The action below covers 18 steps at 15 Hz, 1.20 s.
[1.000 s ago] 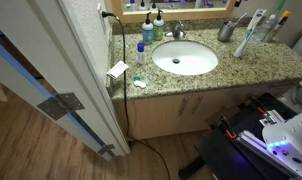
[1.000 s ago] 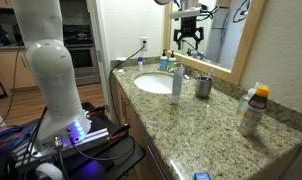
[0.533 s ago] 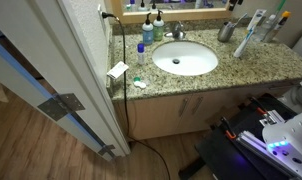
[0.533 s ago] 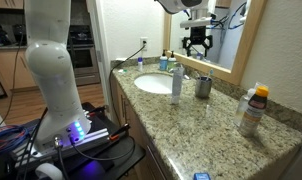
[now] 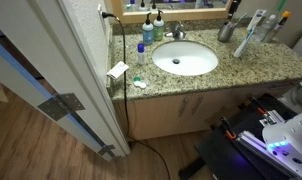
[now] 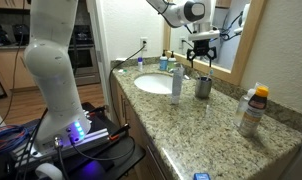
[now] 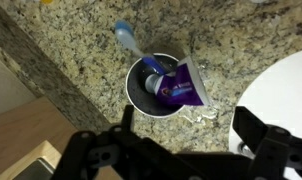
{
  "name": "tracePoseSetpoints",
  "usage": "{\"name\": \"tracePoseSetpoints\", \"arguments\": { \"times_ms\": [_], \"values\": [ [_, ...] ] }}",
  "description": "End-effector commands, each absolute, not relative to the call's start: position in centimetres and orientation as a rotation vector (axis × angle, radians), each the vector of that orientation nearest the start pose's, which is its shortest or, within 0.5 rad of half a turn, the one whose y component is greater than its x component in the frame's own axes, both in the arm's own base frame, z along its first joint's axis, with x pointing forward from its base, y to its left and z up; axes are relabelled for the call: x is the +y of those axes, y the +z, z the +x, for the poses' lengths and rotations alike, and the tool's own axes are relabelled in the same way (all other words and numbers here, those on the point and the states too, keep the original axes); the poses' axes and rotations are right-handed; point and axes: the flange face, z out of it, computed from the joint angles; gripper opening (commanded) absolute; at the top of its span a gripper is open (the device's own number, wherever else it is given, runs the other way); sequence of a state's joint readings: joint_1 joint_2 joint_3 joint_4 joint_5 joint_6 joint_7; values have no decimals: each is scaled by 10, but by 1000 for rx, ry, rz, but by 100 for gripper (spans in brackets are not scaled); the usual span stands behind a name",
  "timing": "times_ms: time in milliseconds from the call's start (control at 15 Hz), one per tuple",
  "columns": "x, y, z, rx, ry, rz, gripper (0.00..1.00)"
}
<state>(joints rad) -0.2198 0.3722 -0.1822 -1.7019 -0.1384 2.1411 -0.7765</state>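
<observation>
**Over the cup by the mirror: hand open, nothing held**

Beside the white oval sink [image 6: 153, 83], on the speckled brown granite table [image 6: 216, 125], stands a small round grey metal cup [image 6: 203, 87], close under the wood-framed mirror [image 6: 246, 45]. My hand [image 6: 201, 62] hangs right above the cup without touching it, spread wide and empty. A slim pale bottle [image 6: 176, 83] stands just beside the cup on the side away from the mirror.

Wrist view: cup [image 7: 159, 88] seen from straight above, upright. Inside it:
- A blue-and-white plastic toothbrush [image 7: 126, 38] leans out past the rim toward the upper left.
- A purple toothpaste tube [image 7: 183, 90] slumps across the mouth to the right.

My hand [image 7: 186, 122] frames the lower part of this view. The cup sits off-centre, nearer one of my dark fingers [image 7: 119, 135] than the other, not squarely in the gap. The sink's edge [image 7: 286, 90] shows at the right.

Handling, as I judge it:
- **Cup:** looks light, stiff and smooth-walled. It is likely slippery and easy to tip, top-heavy with the brush leaning out. The best hold would be across the outer wall below the rim, clear of the contents.
- **Brush:** light and rigid. The bare stem above the rim is the place to pinch.
- **Tube:** soft and would squash under pressure. Take it near its firmer end, which I cannot make out.
</observation>
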Motion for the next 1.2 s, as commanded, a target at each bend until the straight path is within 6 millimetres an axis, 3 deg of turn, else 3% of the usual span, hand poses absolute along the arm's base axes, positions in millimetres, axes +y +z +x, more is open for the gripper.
{"name": "tracePoseSetpoints", "arguments": {
  "times_ms": [0, 67, 267, 333, 400, 867, 933, 1133],
  "values": [
    [-277, 359, 614, -892, 91, -3193, 100],
    [-268, 366, 611, -826, 105, -3219, 100],
    [-278, 357, 604, -869, 125, -3205, 100],
    [-278, 355, 603, -876, 130, -3207, 75],
    [-278, 353, 601, -875, 143, -3206, 74],
    [-297, 350, 584, -894, 166, -3207, 24],
    [-269, 352, 604, -895, 170, -3210, 17],
    [-251, 353, 611, -937, 157, -3197, 0]
  ]
}}
